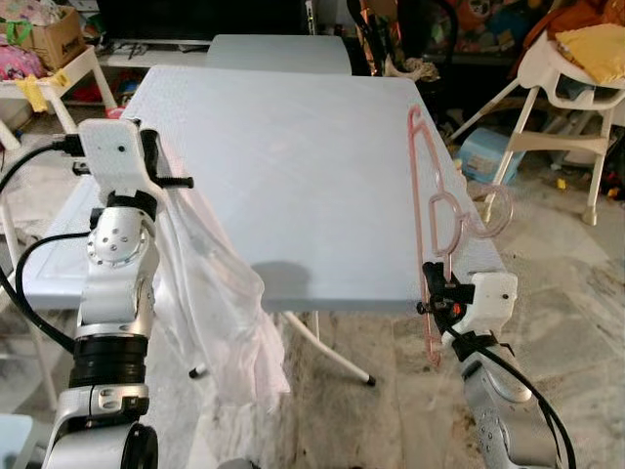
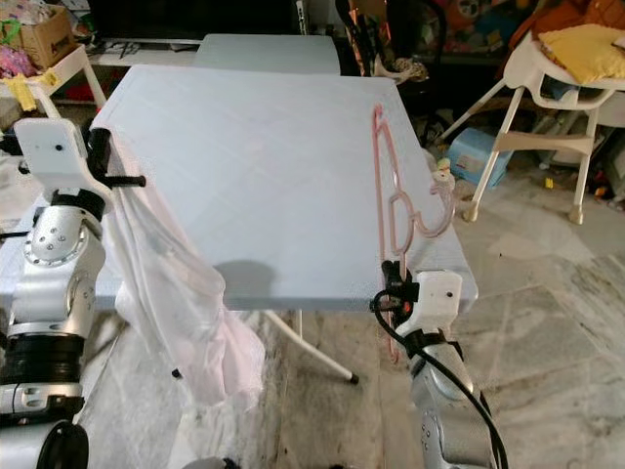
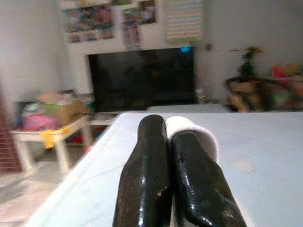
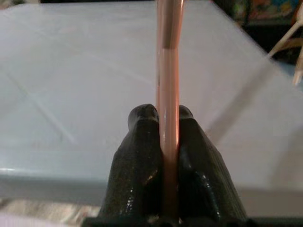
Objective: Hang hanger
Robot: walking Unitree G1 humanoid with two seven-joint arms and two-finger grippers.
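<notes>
Right gripper (image 4: 163,118) pinches pink hanger (image 1: 436,210); left gripper (image 3: 170,137) clamps white cloth (image 1: 210,293).

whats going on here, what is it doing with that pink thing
The robot stands at the near edge of a pale folding table. Its right end effector is shut on a pink plastic hanger, which reaches out over the table's right side. Its left end effector is shut on a white cloth that hangs down past the table's near edge. The cloth is not yet on the hanger; the two are apart.
</notes>
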